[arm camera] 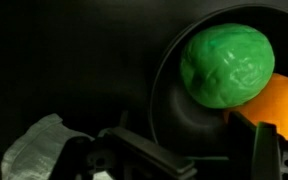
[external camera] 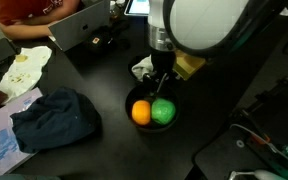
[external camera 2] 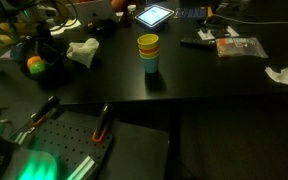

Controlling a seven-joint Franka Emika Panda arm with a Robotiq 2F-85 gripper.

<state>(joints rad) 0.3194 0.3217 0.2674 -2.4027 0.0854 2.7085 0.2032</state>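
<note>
In an exterior view, your gripper (external camera: 162, 78) hung right over the black bowl (external camera: 134, 98), just above the green ball (external camera: 163, 111). The orange ball (external camera: 141, 112) sat touching it on one side, both inside the bowl. A blue cloth (external camera: 54, 118) lay near the bowl and crumpled paper (external camera: 142, 68) just behind it.

In an exterior view, the bowl sat far off at the table edge, with both balls easy to make out. The gripper was too dark there to read. Stacked cups (external camera 2: 148, 52) stood well apart from it.

In the wrist view, the fingers (arm camera: 134, 155) stood spread with nothing between them. The green ball (arm camera: 229, 65) filled the bowl (arm camera: 162, 95) beside the orange ball (arm camera: 286, 100), and the paper (arm camera: 39, 150) lay outside the rim.

Judgement: the green ball looked wrinkled, likely a light, slightly soft toy. Being round, it could roll or squirt out. You'd have done best taking it across its widest middle, one finger on the side away from the orange ball, clear of the rim.
</note>
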